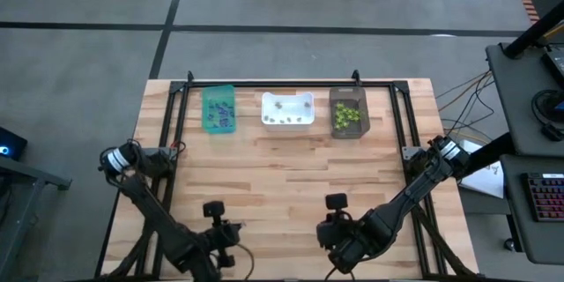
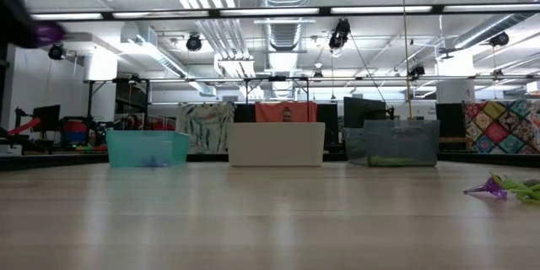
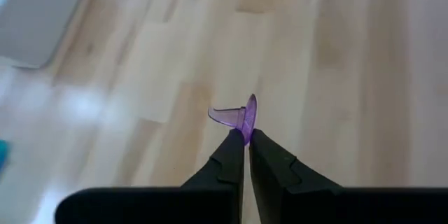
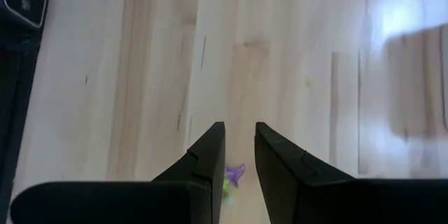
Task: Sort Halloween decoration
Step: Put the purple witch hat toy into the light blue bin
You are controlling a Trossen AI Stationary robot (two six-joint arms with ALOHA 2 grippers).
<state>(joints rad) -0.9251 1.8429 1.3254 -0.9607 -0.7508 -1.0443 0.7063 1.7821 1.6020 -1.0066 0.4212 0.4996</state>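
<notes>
pinching only the rim of a purple trinket [image 3: 238, 115], the left gripper [image 3: 245, 140] risked dropping it; the right gripper [image 4: 239, 140], near 5 o'clock, stood apart, empty.

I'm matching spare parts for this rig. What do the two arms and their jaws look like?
Both arms are dark, nearly black, jointed links. The left arm and right arm each have a pale, silver-grey collar near the shoulder. The left gripper and right gripper carry matte black, wedge-shaped jaws tapering to narrow tips, without markings.

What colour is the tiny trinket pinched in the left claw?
Translucent purple. The trinket sits between the left claw's tips, clearest in the left wrist view.
</notes>
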